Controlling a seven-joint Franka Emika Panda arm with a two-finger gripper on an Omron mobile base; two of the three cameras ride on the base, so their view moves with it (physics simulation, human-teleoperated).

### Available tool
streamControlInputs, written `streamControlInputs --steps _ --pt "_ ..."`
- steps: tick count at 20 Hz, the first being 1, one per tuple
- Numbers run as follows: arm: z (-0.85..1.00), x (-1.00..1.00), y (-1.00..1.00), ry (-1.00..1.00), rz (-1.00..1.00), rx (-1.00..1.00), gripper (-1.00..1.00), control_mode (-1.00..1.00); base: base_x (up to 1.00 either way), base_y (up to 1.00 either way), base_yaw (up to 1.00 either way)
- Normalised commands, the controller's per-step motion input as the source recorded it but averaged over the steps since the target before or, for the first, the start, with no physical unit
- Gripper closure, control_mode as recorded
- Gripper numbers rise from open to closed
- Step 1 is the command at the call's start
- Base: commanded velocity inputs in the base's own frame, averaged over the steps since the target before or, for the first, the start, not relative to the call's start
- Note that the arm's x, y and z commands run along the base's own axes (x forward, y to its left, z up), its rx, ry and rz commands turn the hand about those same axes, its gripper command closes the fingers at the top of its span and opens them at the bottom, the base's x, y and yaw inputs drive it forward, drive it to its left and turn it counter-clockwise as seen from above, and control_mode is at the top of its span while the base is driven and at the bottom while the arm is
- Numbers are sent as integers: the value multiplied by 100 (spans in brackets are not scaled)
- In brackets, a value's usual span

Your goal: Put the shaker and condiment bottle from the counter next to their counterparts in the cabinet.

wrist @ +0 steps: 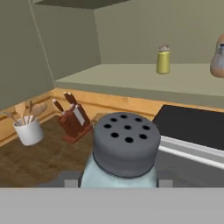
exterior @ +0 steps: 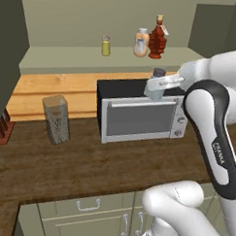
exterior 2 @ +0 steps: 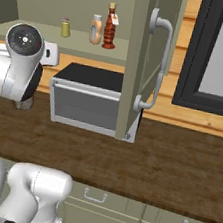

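Shaker [wrist: 124,153] held in my pincer [exterior: 157,87], jaws closed on its pale body, aloft in front of the toaster oven [exterior: 139,113]. Condiment bottle [exterior: 158,39] already shelved in the cabinet [exterior: 69,59]. Next: carry it beside the yellow-green shaker [exterior: 106,45].

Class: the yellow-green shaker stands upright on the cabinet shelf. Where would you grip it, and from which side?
Grip the yellow-green shaker around its straight middle, below the grey lid, coming level from the open front of the cabinet shelf. It stands upright near the back wall, well apart from the orange and white bottle, so fingers probably fit either side.
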Motion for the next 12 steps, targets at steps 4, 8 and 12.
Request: streamControlInputs --steps 4,8,12 --pt "52 0 36 0 5 0 100 -100 0 0 0" --pt "44 15 33 0 3 -2 100 -100 0 0 0" --pt "11 42 29 0 2 -4 100 -100 0 0 0"
